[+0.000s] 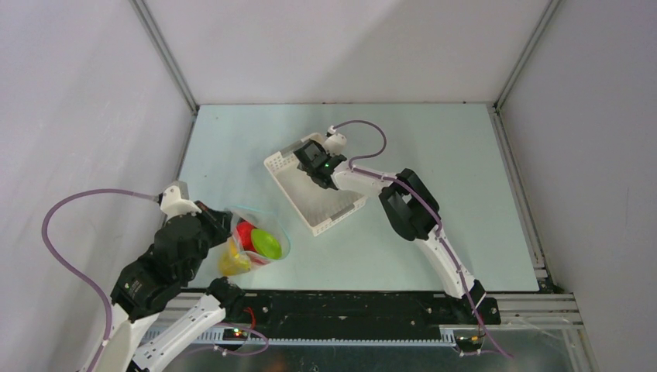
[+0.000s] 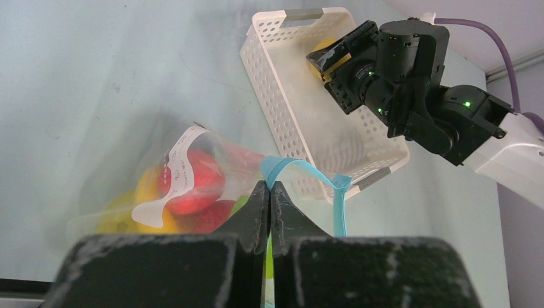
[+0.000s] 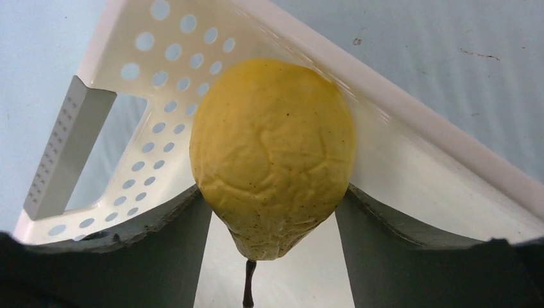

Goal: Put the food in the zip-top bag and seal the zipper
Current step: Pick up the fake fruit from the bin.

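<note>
Food: a wrinkled yellow pear (image 3: 272, 154) sits in a corner of the white basket (image 3: 410, 128) at mid-tabletop (image 1: 465, 194). Red, yellow and green pieces (image 1: 248, 234) fill the zip-top bag (image 1: 280, 232) near the near left corner.
Left gripper (image 2: 269, 192): clenched on the blue zipper (image 2: 282, 168).
Right gripper (image 3: 272, 196): fingers flank the pear; a firm grasp cannot be told.
Room: bare tabletop separates bag and basket and runs along the right edge.
Views: the right wrist alone shows the pear's stem, and the left wrist alone shows the bag's white label (image 2: 173, 173).
</note>
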`<state>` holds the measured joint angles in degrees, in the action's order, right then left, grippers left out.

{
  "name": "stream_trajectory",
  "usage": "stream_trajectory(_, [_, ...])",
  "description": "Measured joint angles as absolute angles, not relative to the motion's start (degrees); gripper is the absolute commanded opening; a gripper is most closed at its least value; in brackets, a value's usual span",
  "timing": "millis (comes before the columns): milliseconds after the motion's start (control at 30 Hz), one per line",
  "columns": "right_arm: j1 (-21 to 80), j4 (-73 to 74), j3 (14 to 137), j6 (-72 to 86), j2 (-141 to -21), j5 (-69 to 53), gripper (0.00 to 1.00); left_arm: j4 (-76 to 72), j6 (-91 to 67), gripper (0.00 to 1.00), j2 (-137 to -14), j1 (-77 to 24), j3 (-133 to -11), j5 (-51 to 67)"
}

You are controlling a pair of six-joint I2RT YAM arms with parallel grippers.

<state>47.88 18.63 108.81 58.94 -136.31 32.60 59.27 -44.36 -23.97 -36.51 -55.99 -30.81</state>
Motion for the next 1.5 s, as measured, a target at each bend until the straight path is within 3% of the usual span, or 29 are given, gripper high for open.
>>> stream_trajectory(367, [48.0,12.0,103.3,58.1,-134.7,33.2,0.38,59.3,-44.4,0.01,-24.0,-36.5,-56.0,-30.6])
stream_trajectory(400, [48.1,11.0,102.3,57.5,-134.2,33.2,0.31,59.3,-44.4,0.01,-24.0,-36.5,-56.0,-30.6])
stream_trajectory(567, [48.9,7.9,97.9,54.7,-131.8,33.2,0.23,59.2,-44.5,0.01,-24.0,-36.5,-55.9,-30.0])
stream_trajectory(1067, [52.1,-5.5,78.0,43.2,-113.7,25.4,0.2,58.9,-44.8,0.01,-24.0,-36.5,-54.9,-29.8])
stream_trajectory(1500, [61.4,-2.3,66.4,26.8,-88.0,13.1,0.2,58.3,-45.2,0.02,-24.6,-36.5,-54.2,-29.8])
